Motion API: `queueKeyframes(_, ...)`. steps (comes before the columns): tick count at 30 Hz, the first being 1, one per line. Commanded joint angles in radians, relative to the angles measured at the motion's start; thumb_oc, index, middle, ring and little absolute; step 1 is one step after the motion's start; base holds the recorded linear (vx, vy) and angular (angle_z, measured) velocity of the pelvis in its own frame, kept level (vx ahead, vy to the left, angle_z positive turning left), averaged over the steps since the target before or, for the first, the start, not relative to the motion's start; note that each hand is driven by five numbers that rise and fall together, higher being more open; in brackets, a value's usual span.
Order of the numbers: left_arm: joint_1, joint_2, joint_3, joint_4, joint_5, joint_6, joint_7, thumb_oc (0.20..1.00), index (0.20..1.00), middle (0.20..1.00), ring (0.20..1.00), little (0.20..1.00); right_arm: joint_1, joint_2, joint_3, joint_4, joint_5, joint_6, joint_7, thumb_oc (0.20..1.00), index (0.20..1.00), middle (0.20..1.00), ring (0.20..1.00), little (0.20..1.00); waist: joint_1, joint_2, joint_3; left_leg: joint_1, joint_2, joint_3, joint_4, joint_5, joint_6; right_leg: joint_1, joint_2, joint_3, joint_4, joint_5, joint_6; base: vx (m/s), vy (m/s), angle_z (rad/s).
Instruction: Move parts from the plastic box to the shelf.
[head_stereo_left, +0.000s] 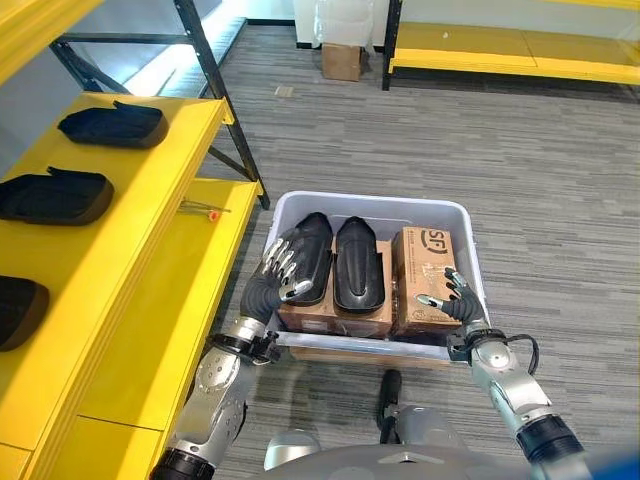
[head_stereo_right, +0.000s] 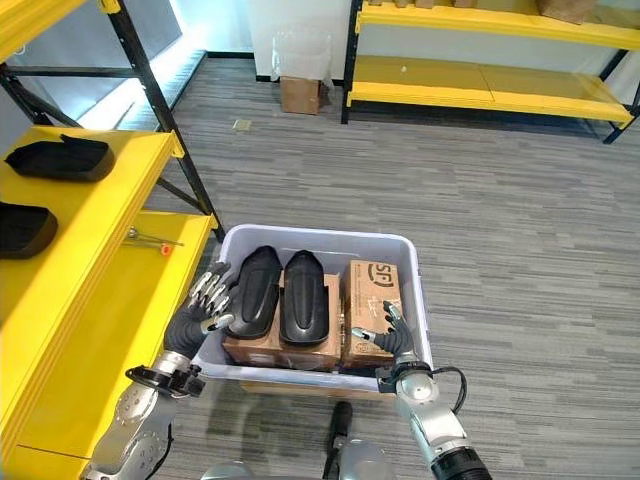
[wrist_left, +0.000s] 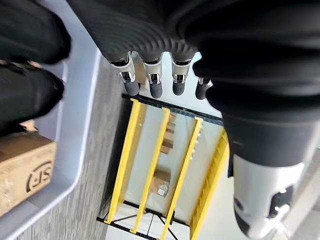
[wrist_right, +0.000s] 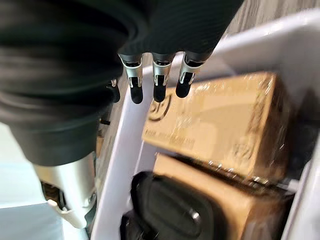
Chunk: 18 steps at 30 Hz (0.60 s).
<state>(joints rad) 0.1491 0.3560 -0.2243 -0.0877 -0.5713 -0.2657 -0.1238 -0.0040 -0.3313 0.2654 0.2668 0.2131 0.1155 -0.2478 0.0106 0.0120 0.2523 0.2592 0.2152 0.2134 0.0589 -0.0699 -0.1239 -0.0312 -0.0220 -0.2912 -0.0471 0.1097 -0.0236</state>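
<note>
Black moulded parts (head_stereo_left: 357, 262) are lying side by side on cardboard boxes (head_stereo_left: 336, 312) inside the grey plastic box (head_stereo_left: 372, 205) at the lower middle of the frame, raised within easy reach. The left hand (head_stereo_left: 282, 268) is hovering at the left-hand part (head_stereo_left: 309, 256) with its fingers spread and relaxed, probably lining up for a grasp. The right hand (head_stereo_left: 446, 296) is moving, fingers loosely open, above the upright carton (head_stereo_left: 425, 277) near the box's right wall, pinching nothing. Three more parts (head_stereo_left: 113, 125) are sitting along the yellow shelf (head_stereo_left: 140, 200) at the left, spaced apart, leaving room for others.
</note>
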Motion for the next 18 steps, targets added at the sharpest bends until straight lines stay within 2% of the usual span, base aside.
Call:
queueKeyframes(1,0.012,0.022,0.003,-0.060,-0.039,-0.073,-0.021,1.000,1.000,1.000,1.000,1.000,-0.025,0.007,0.004,-0.014,-0.016,-0.041,-0.011,1.000,1.000,1.000,1.000,1.000,0.011,-0.032,-0.017,-0.110,-0.100,0.053,-0.089,0.064,0.059,0.055,-0.122,-0.080,0.072,-0.049,0.125,0.05,-0.065,-0.03)
queueKeyframes(7,-0.004,0.015,-0.011,-0.047,-0.035,-0.068,-0.021,1.000,1.000,1.000,1.000,1.000,-0.022,-0.001,-0.004,-0.003,-0.001,-0.047,-0.019,1.000,1.000,1.000,1.000,1.000,-0.009,-0.014,-0.020,-0.138,-0.076,0.089,-0.066,0.096,0.042,0.084,-0.119,-0.079,0.061,-0.072,0.109,0.06,-0.027,0.03)
queueKeyframes(13,-0.020,0.026,-0.019,-0.045,-0.025,-0.079,0.015,1.000,1.000,1.000,1.000,1.000,-0.021,0.007,0.002,-0.003,0.009,-0.052,-0.031,1.000,1.000,1.000,1.000,1.000,-0.029,0.007,-0.011,-0.147,-0.082,0.101,-0.072,0.079,0.048,0.068,-0.124,-0.066,0.095,-0.098,0.102,0.06,-0.017,-0.13)
queueKeyframes(16,-0.022,0.023,-0.010,-0.040,-0.035,-0.091,0.046,1.000,1.000,1.000,1.000,1.000,-0.001,0.009,-0.007,-0.016,0.000,-0.069,-0.007,1.000,1.000,1.000,1.000,1.000,-0.048,0.013,-0.006,-0.138,-0.094,0.139,0.005,0.039,0.050,0.074,-0.123,-0.072,0.118,-0.132,0.095,0.12,-0.065,-0.23)
queueKeyframes(18,-0.024,0.018,-0.008,-0.036,-0.048,-0.101,0.051,1.000,1.000,1.000,1.000,1.000,0.003,0.007,-0.008,-0.025,-0.011,-0.071,0.000,1.000,1.000,1.000,1.000,1.000,-0.050,0.014,-0.005,-0.153,-0.093,0.153,0.069,0.046,0.046,0.070,-0.123,-0.080,0.124,-0.141,0.083,-0.01,-0.040,0.03)
